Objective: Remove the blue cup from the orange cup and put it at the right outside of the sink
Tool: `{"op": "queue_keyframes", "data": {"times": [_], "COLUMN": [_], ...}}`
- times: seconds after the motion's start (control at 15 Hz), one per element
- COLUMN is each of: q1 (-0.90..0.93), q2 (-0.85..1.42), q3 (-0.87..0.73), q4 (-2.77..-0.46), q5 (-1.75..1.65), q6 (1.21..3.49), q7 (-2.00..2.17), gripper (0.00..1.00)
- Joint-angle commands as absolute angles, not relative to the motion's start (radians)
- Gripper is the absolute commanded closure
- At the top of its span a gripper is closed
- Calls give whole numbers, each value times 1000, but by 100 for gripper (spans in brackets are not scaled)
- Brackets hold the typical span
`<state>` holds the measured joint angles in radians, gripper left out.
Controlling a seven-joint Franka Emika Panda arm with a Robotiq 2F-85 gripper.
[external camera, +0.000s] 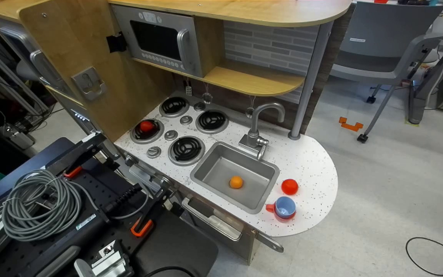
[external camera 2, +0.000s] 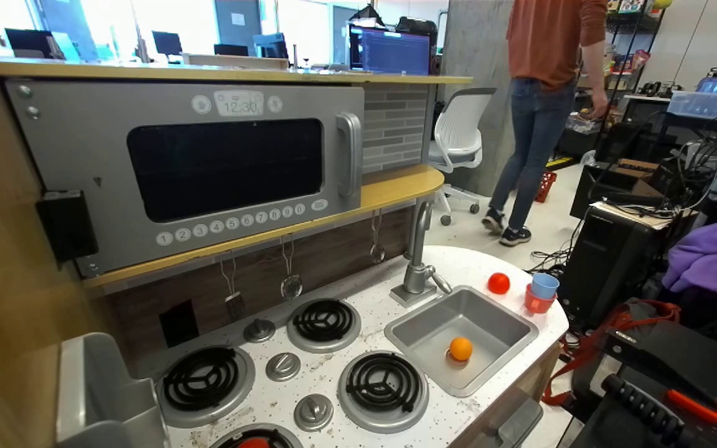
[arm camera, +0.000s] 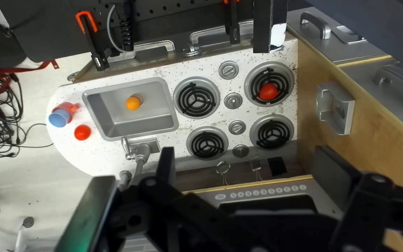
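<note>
The small blue cup [external camera: 285, 207] sits nested in the top of the orange-red cup [external camera: 283, 220], on the white counter beside the sink [external camera: 221, 169]. In an exterior view the blue cup [external camera 2: 544, 285] stands upright in the orange cup [external camera 2: 538, 305]. In the wrist view the blue cup [arm camera: 59, 117] and orange cup [arm camera: 65, 107] show at the far left, past the sink [arm camera: 156, 105]. The orange cup's handle points toward the sink. My gripper [arm camera: 250, 164] is open and empty, its fingers wide apart, high above the counter and away from the cups. The exterior views do not show it.
A red round object [external camera: 290, 186] lies close to the cups. An orange ball [external camera: 236, 182] is in the sink. Another red object [external camera: 147, 126] sits on a burner. The faucet [external camera: 258, 127], the microwave [external camera: 160, 38] and shelf [external camera: 260, 79] rise behind the counter.
</note>
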<state>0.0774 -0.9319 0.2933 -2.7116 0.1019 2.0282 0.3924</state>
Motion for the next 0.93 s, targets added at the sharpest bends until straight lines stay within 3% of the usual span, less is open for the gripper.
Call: {"op": "queue_keyframes", "data": {"times": [0.0, 0.67, 0.73, 0.87], "q1": [87, 72, -12, -63], "q2": [-930, -937, -884, -859], "q3": [286, 297, 178, 131], "q4": [-2712, -2713, -2706, -2699], "q5": [103, 109, 35, -13], "q6": [2044, 2035, 2081, 2096], "q7": [382, 432, 314, 297], "gripper": [0, 0, 0, 0]}}
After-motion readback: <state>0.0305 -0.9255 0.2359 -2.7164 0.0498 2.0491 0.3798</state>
